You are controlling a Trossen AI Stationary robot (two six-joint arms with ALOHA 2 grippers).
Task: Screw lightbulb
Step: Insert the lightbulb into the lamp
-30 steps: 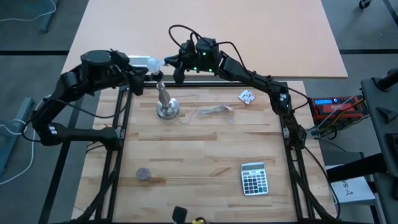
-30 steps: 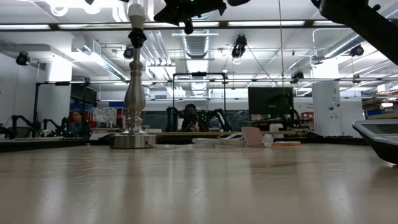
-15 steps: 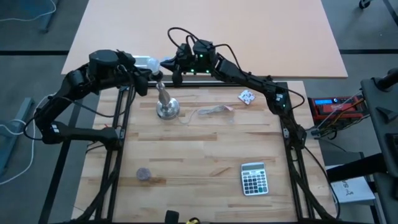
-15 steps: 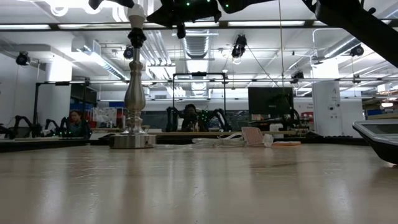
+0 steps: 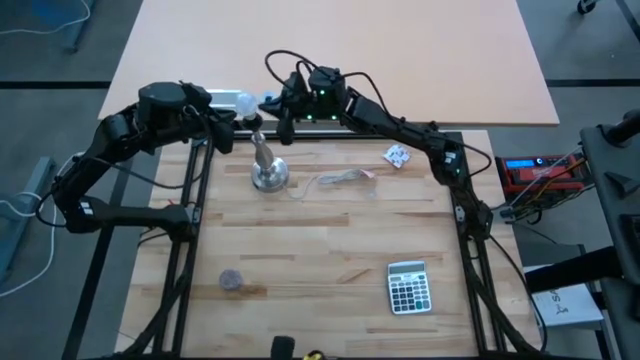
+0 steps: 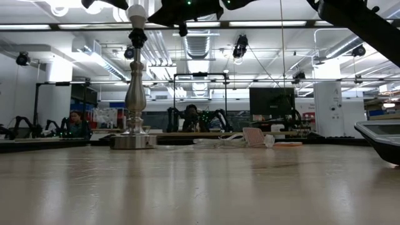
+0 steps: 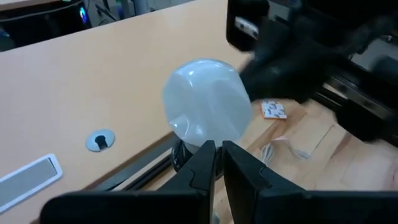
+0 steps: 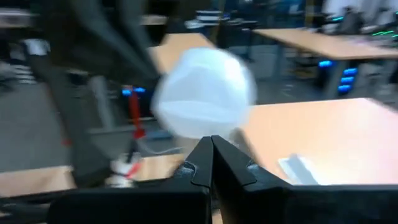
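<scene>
**Both claws meeting at the bulb above the stand**

Pale planked wood surface is carrying a silver metal stand with a round base near its far left corner, and I am working right above that stand. A small white frosted globe lightbulb is sitting at the stand's top, which shows in the low view as the bulb crowning the upright column.

I am holding the left claw just on the bulb's left, and the right claw just on its right. In each wrist view the bulb is lying straight ahead past the fingertips, whose tips are nearly together below the globe; I cannot tell whether either claw is actually gripping it.

Since the stand's long axis is running vertically, I judge the turning has to go around that upright line. Both arms seem equally near.
</scene>
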